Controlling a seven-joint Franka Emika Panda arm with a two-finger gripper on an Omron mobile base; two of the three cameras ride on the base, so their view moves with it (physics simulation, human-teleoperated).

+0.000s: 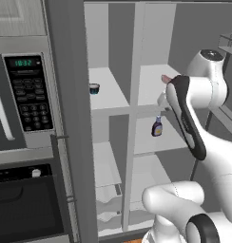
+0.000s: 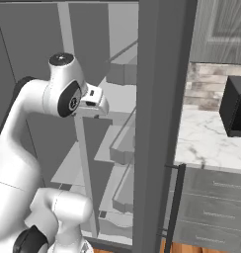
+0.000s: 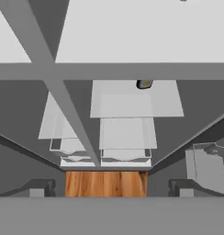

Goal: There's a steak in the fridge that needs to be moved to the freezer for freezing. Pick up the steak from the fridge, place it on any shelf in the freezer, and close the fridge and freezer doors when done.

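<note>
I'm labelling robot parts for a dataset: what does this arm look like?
A glossy white arm of rounded, bulbous segments, with black bands at the joints and a dark grey round cap on the top joint. The small white hand block bears a dark square patch. No loose cables or lettering are visible.

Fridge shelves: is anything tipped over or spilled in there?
Nothing stands out. The purple-blue bottle stands upright on its fridge shelf, the dark cup sits upright in the freezer side, and the steak lies on the upper shelf beside the arm. No spills show.

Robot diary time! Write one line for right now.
doors: open | steak: on fridge shelf, not grasped | gripper: near steak, state unclear | cup: freezer shelf | bottle: lower fridge shelf
</note>
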